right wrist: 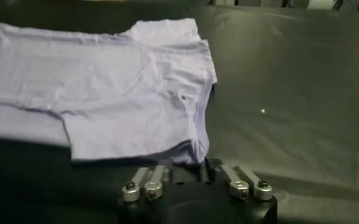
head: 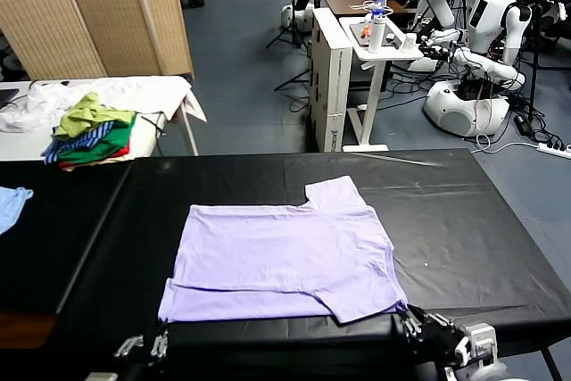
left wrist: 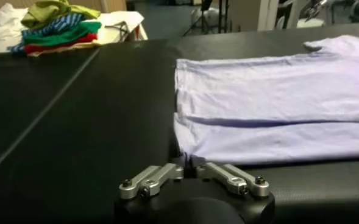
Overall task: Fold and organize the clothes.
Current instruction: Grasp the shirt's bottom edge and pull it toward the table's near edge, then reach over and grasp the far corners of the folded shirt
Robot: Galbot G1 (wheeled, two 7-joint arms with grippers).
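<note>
- The T-shirt (head: pixel 284 260) lies partly folded on the black table (head: pixel 464 238); its near hem sits just ahead of both sets of fingers, so a careless advance could snag the loose fold and drag it open
- The left gripper (left wrist: pixel 194 178) stands about half open, holding nothing, close by the near left corner
- The right gripper (right wrist: pixel 194 179) is spread and likewise empty, its fingers beside the near right corner
</note>
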